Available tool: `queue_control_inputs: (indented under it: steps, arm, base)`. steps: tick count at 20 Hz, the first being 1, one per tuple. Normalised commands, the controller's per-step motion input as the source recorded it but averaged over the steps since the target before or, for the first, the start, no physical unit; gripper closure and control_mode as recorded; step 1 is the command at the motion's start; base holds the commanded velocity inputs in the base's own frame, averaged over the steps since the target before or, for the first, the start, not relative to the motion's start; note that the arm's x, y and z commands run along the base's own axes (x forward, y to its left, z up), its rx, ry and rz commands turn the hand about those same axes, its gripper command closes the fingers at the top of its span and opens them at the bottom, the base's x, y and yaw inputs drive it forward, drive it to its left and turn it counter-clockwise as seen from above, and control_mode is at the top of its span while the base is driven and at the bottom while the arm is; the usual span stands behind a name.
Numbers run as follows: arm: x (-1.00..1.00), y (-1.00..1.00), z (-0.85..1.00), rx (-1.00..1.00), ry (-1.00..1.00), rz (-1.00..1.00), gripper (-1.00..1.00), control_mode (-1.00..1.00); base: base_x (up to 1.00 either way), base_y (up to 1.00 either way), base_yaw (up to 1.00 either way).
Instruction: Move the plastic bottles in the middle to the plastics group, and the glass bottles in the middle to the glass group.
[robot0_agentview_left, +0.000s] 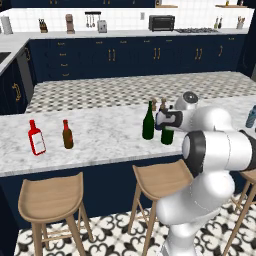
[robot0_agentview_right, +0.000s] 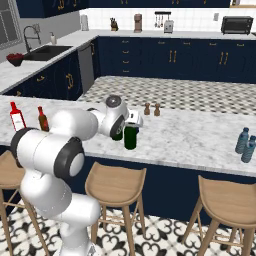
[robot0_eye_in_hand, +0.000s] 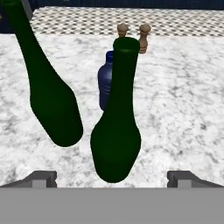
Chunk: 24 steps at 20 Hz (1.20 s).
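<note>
Jaws (robot0_eye_in_hand: 112, 177) stand wide and empty, tips either side of the nearer green bottle (robot0_eye_in_hand: 116, 131), which stands mid-worktop near the front edge. Second green bottle (robot0_eye_in_hand: 46, 96) just left of it, apart. Small navy bottle (robot0_eye_in_hand: 106, 85) close behind the nearer one, probably not touching. Advice: ease forward with the body centred between the tips, close low on the belly, lift straight up before carrying it to the red bottle (robot0_agentview_left: 36, 137) and brown bottle (robot0_agentview_left: 67, 135) at the worktop's left end.
</note>
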Motion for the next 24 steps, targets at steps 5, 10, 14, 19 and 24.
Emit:
queue_control_inputs:
  steps: [5, 10, 14, 19, 24]
  arm:
    - [0.14, 0.0, -0.19, 0.0, 0.0, 0.0, -1.0, -1.0]
    - [0.14, 0.0, -0.1, 0.0, 0.0, 0.0, -1.0, -1.0]
    - [0.05, -0.03, 0.0, 0.0, 0.0, 0.0, -1.0, -1.0]
    - [0.05, -0.01, 0.0, 0.0, 0.0, 0.0, -1.0, -1.0]
    - [0.11, 0.0, -0.07, 0.0, 0.0, 0.0, -1.0, -1.0]
  base:
    - [0.0, 0.0, 0.0]
    - [0.0, 0.0, 0.0]
    - [0.0, 0.0, 0.0]
    - [0.0, 0.0, 0.0]
    - [0.0, 0.0, 0.0]
